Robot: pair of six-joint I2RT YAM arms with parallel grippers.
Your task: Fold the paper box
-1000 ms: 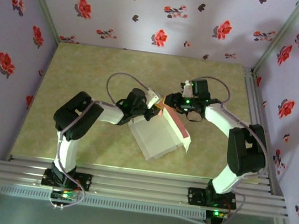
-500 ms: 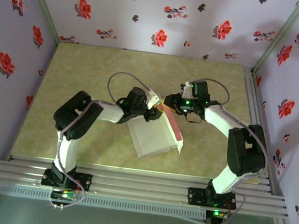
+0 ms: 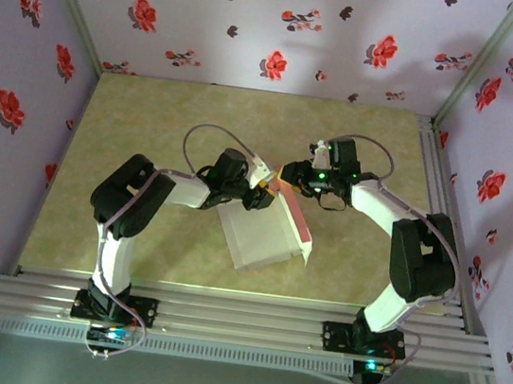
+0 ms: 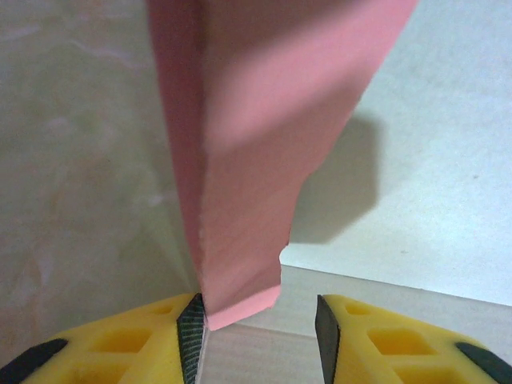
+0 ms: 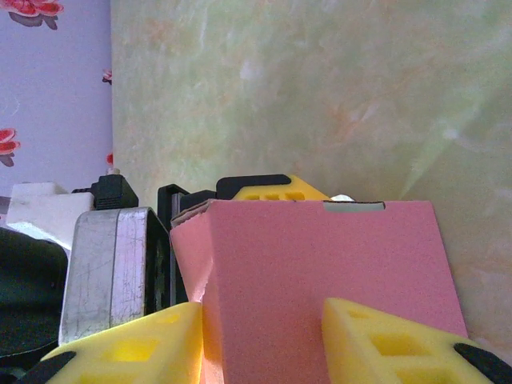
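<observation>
The paper box (image 3: pixel 258 238) lies half-folded at the table's middle, its pale face up and a salmon pink wall (image 3: pixel 297 219) standing along its right side. My left gripper (image 3: pixel 264 196) is at the box's top corner. It is open (image 4: pixel 256 308): a pink flap (image 4: pixel 240 200) leans against the left finger (image 4: pixel 190 332), and the right one stands apart from it. My right gripper (image 3: pixel 289 178) meets the same corner from the other side. Its jaws (image 5: pixel 262 308) stand apart over a broad pink panel (image 5: pixel 320 256) that spans wider than the gap. I see no clamp on it.
The mottled green table (image 3: pixel 149 139) is ringed by floral walls (image 3: pixel 280 23). A metal rail frame (image 3: pixel 239 318) runs along the near edge by the arm bases. The left gripper's body (image 5: pixel 104 256) sits just behind the pink panel.
My left gripper has opened and let go of the pink flap. The box has sunk flatter and shifted slightly left. The right arm has barely moved.
</observation>
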